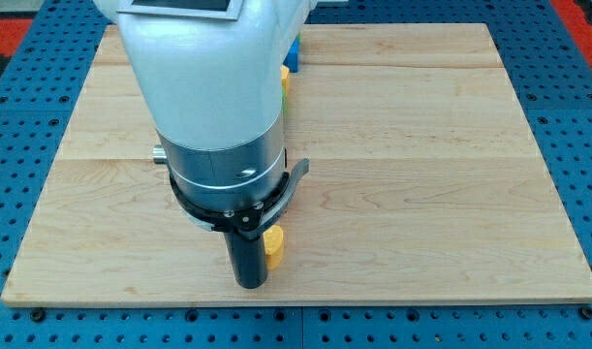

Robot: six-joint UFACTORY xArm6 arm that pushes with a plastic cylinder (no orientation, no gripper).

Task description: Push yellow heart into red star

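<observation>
A yellow block (274,247), its shape not clear, lies near the view's bottom on the wooden board (421,174). It is partly hidden behind my dark rod. My tip (251,283) stands just left of and below this yellow block, touching or nearly touching it. No red star shows; the arm's white body (203,87) hides much of the board's upper left and middle.
A blue block (294,50) and a second yellow block (285,79) peek out to the right of the arm near the view's top. A sliver of green (282,105) shows below them. Blue pegboard (567,87) surrounds the board.
</observation>
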